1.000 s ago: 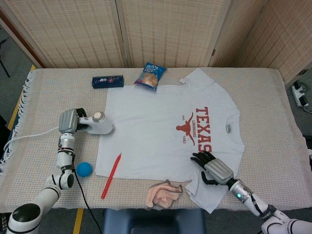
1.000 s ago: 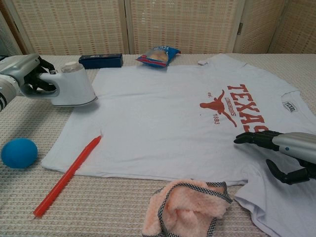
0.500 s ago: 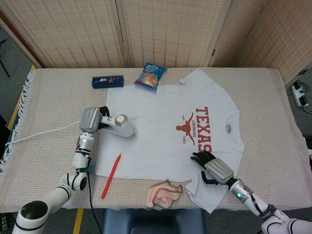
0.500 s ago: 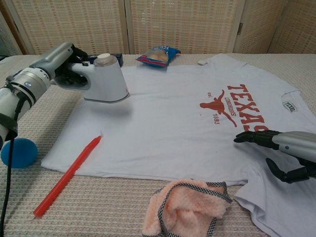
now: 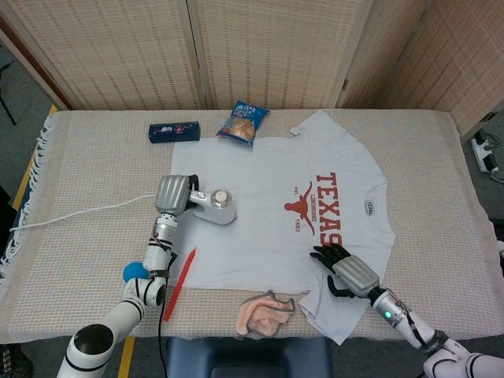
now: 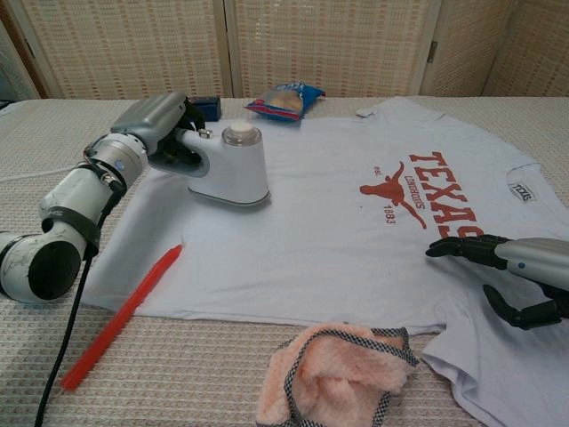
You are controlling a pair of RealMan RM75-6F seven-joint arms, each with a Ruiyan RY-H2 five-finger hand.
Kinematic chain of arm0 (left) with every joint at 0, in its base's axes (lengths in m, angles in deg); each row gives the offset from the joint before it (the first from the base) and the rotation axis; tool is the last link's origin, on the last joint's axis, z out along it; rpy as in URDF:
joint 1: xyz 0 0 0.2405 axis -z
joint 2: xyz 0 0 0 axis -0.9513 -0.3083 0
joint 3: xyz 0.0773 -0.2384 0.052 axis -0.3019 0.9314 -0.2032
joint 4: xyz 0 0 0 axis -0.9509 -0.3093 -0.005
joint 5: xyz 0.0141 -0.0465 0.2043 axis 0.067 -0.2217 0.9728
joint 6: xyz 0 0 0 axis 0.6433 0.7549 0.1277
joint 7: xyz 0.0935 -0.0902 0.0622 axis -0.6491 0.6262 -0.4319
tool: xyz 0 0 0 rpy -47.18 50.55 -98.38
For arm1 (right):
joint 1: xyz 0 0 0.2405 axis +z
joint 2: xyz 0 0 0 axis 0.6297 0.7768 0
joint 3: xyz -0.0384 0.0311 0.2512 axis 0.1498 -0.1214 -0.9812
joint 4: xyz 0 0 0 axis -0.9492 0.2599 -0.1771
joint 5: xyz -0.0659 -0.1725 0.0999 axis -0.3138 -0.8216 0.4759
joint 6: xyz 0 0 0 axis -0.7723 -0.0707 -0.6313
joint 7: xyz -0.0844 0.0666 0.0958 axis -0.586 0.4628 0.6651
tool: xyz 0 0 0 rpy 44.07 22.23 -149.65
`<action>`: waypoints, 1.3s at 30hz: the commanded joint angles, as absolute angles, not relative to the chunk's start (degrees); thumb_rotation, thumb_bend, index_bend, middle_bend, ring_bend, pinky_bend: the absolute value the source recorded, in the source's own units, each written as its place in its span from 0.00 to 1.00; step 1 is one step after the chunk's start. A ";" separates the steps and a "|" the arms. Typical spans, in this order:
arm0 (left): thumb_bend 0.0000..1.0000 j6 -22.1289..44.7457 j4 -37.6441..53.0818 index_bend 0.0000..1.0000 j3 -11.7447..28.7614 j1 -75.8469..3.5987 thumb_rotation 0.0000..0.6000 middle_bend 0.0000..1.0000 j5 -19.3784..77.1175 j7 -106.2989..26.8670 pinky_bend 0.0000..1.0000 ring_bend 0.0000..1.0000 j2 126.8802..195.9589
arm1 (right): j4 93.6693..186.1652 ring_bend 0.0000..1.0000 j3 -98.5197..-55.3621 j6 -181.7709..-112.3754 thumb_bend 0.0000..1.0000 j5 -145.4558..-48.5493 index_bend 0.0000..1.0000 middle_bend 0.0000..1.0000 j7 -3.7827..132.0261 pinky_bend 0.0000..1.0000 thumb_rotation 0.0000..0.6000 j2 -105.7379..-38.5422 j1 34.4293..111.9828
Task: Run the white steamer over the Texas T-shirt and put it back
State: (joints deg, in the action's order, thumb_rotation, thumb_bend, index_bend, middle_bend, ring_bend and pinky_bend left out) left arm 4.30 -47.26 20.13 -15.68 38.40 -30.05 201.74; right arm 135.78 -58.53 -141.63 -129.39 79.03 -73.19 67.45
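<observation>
The white Texas T-shirt point(image 5: 268, 220) point(image 6: 338, 222) lies flat across the table, red longhorn print toward the right. My left hand point(image 5: 173, 194) point(image 6: 156, 129) grips the handle of the white steamer point(image 5: 216, 206) point(image 6: 233, 169), whose base sits on the shirt's left part. The steamer's cord point(image 5: 79, 214) trails off to the left. My right hand point(image 5: 346, 272) point(image 6: 516, 276) rests on the shirt's lower right edge, fingers spread, holding nothing.
A red candle point(image 5: 179, 285) point(image 6: 120, 316) lies by the shirt's lower left corner, a blue ball point(image 5: 134, 272) beside my left arm. A pink cloth point(image 5: 264, 313) point(image 6: 333, 374) sits at the front edge. A dark blue box point(image 5: 174, 131) and a snack bag point(image 5: 242, 122) lie at the back.
My left hand has carried the steamer rightward from the bare table onto the shirt's left part. The right hand has stayed put.
</observation>
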 commanded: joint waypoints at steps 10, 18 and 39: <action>0.40 4.83 -45.41 0.91 14.22 -19.40 1.00 0.92 43.23 -30.26 0.72 0.75 200.51 | 135.06 0.00 -57.99 -142.43 0.80 -129.96 0.00 0.00 80.38 0.00 0.61 -73.31 67.28; 0.40 4.29 -34.96 0.90 10.36 -22.09 1.00 0.92 46.46 -30.72 0.72 0.76 194.18 | 135.25 0.00 -57.79 -142.75 0.80 -130.13 0.00 0.00 80.29 0.00 0.60 -73.29 67.16; 0.40 9.49 -7.14 0.91 8.87 -26.24 1.00 0.93 49.82 -37.70 0.72 0.76 180.26 | 136.31 0.00 -57.71 -142.86 0.80 -130.16 0.00 0.00 79.33 0.00 0.61 -73.00 67.17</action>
